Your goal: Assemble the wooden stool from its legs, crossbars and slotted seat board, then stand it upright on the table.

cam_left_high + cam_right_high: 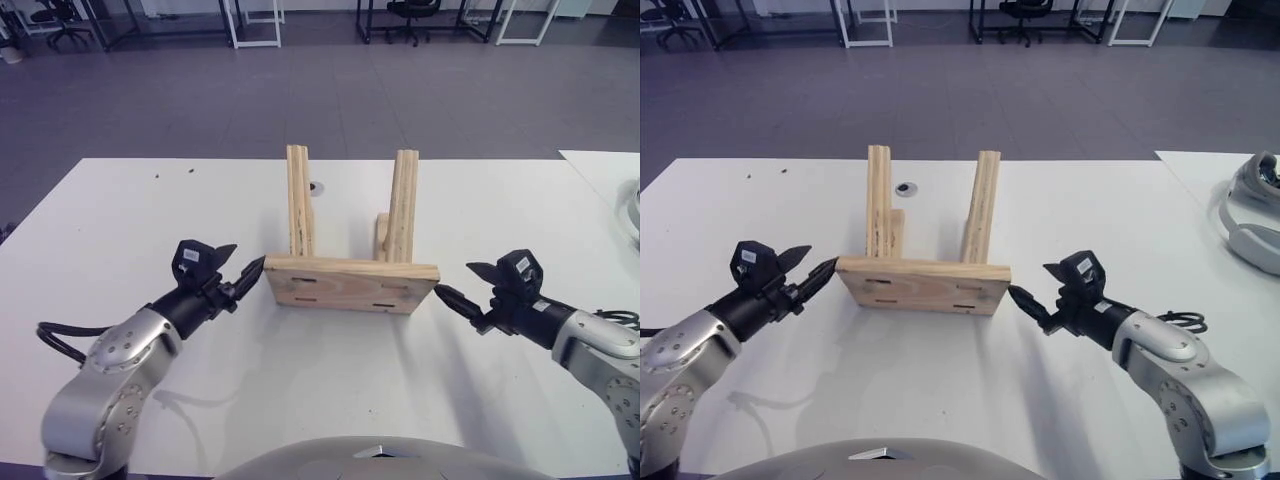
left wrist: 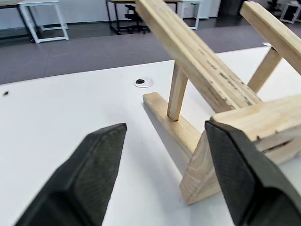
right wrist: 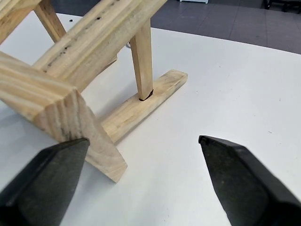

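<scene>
- The pale wooden stool [image 1: 402, 210] lies on its side mid-way across the flat white table [image 1: 130, 210]. Its slotted seat board [image 1: 350, 283] stands on edge nearest the robot, and its legs [image 1: 298, 205] point away.
- The black two-fingered left gripper [image 1: 248, 256] sits just beside the board's left end.
- The matching right gripper [image 1: 455, 278] sits just beside the board's right end.
- A small round dark table fitting [image 1: 316, 187] lies behind the board, between the leg pairs.
- What may be a grey headset [image 1: 1252, 210] rests far right.

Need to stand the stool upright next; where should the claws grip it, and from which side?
Probably the two short ends of the seat board, one claw from each side. The stool lies on its side, board on its long edge facing the robot, legs pointing away, so both ends are bare; the open left claw and right claw flank them.
</scene>
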`<state>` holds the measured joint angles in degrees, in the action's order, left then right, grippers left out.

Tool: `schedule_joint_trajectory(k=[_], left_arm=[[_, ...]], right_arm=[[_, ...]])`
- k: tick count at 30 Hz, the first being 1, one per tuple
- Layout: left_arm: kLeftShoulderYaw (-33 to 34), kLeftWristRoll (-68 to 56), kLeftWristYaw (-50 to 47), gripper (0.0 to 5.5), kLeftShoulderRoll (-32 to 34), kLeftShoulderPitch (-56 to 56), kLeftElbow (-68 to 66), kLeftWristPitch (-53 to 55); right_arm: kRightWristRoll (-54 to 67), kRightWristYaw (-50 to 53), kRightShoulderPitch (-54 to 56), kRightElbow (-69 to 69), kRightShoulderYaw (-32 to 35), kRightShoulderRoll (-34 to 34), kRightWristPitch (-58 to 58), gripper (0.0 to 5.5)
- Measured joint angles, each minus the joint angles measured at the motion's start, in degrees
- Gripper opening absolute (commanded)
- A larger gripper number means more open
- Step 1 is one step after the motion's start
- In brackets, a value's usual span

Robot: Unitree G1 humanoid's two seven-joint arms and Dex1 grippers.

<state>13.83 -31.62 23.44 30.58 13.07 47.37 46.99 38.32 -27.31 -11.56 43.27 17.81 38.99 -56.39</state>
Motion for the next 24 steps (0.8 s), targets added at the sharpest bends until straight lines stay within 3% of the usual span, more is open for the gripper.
schedule_joint_trajectory(k=[3, 5, 8, 13, 16, 24], left_arm=[[-1.12, 5.94, 11.86, 3.09, 10.57, 8.59, -6.19, -8.29], [-1.46, 14.64, 14.71, 3.09, 17.28, 11.41, -13.02, -15.23], [-4.16, 21.23, 20.73, 3.09, 24.74, 10.11, -19.88, -23.46], [-15.91, 14.27, 35.27, 3.09, 22.28, -7.16, -23.10, -25.37], [-20.27, 14.52, 38.32, 3.09, 19.52, -15.77, -30.19, -26.54], [-22.61, 13.21, 44.38, 1.67, 18.60, -19.82, -31.78, -27.66]], right_arm=[[-3.80, -7.64, -4.97, -1.67, -1.68, 6.63, 5.75, 4.37], [-8.80, -11.35, -8.15, -6.33, -2.24, 11.38, 9.22, 4.37], [-13.22, -21.00, -9.22, -10.47, -5.08, 18.81, 16.91, 4.37], [-17.41, -28.97, 4.56, -19.33, -19.38, 15.87, 25.78, 4.37], [-19.67, -30.00, 12.76, -22.86, -24.98, 12.04, 27.75, 4.37], [-20.27, -32.25, 17.10, -24.06, -28.56, 9.28, 28.36, 2.86]])
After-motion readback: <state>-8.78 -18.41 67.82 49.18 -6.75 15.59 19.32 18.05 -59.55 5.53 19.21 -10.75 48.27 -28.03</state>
